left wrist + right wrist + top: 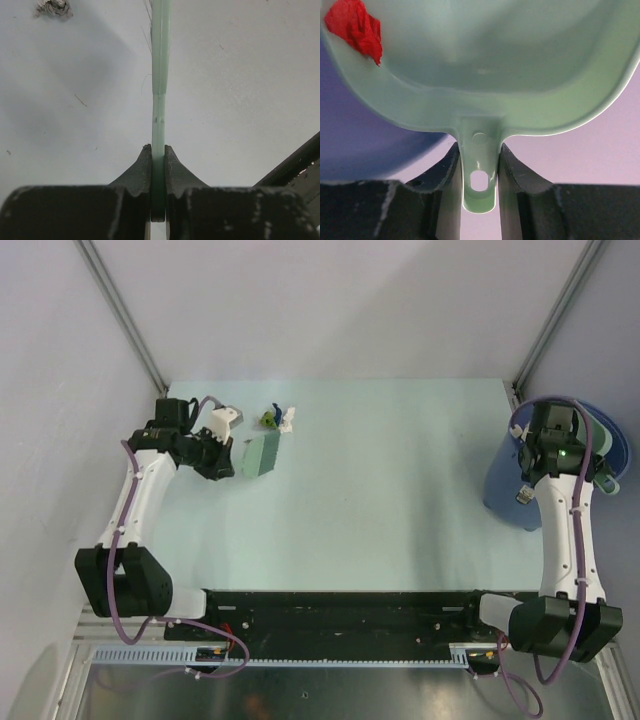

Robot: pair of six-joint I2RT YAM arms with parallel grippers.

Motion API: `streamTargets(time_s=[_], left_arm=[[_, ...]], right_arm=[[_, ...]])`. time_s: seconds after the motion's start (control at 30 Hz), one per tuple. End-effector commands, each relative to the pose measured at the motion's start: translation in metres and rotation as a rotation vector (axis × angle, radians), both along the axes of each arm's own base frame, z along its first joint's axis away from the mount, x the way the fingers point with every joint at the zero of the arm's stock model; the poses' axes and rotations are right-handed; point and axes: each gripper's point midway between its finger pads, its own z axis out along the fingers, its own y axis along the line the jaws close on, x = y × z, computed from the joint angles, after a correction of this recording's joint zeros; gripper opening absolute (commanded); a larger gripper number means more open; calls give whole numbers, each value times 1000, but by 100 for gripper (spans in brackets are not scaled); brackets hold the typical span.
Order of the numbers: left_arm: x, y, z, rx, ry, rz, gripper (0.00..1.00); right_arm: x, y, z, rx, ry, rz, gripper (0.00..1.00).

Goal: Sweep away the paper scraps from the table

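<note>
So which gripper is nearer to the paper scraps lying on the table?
Left. The left gripper holds a brush just beside the paper scraps, far left on the table. The right gripper is at the opposite edge, holding a dustpan over the blue bucket.

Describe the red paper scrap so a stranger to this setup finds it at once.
At the table's right edge stands a big blue bucket; there the right gripper holds a pale green dustpan. The red scrap lies crumpled inside that pan, alone; the other scraps sit far left on the table.
</note>
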Motion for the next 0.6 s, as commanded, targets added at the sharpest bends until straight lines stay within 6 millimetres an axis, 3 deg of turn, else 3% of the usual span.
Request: streamTargets(time_s=[0.0, 0.33, 0.47, 0.57], left_arm=[[4, -7, 22, -13, -97, -68, 0], [1, 0, 19, 22, -108, -65, 0], [3, 0, 24, 19, -114, -54, 0], [4, -1, 26, 15, -114, -49, 0]], right_arm=[[3, 3, -15, 11, 89, 18, 0], [30, 27, -62, 145, 255, 148, 0], [41, 35, -67, 206, 237, 197, 0], [58, 45, -65, 300, 131, 241, 0]])
